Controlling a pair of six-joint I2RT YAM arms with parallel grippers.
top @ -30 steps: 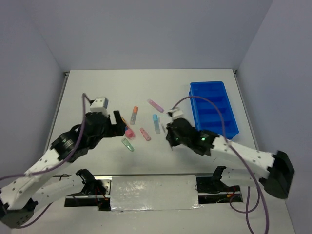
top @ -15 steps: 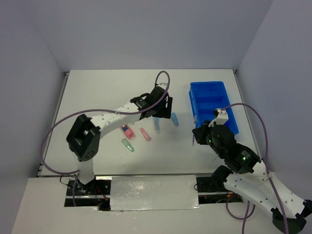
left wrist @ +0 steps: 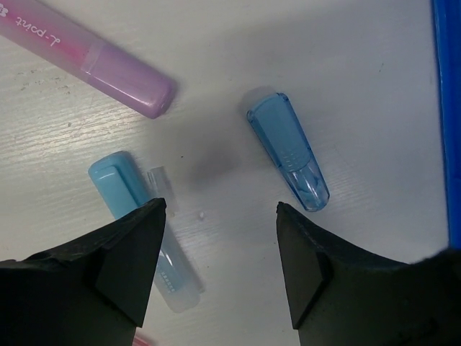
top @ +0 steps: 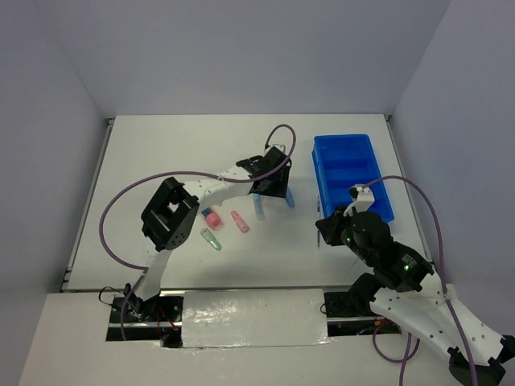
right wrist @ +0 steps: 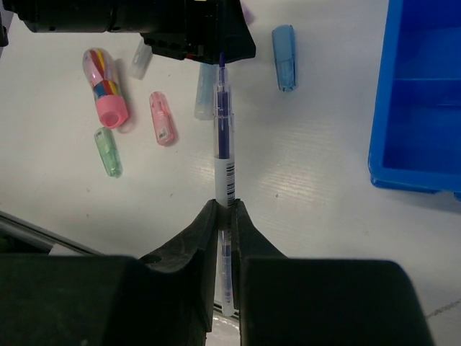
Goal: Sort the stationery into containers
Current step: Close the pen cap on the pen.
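While the right gripper point(right wrist: 224, 210) clamps a pen point(right wrist: 223, 122) near the tray point(right wrist: 432, 86), the left gripper point(left wrist: 220, 213) hangs wide open above a marker point(left wrist: 119, 180) and a cap point(left wrist: 288, 155).

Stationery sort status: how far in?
Done: nothing visible in the blue tray yet. In hand: right gripper shut on a pen, beside the tray, not over it; left gripper hangs open above a blue cap and light blue marker. Left: those two, plus the lilac marker, pink marker, pink cap and green cap lying loose.
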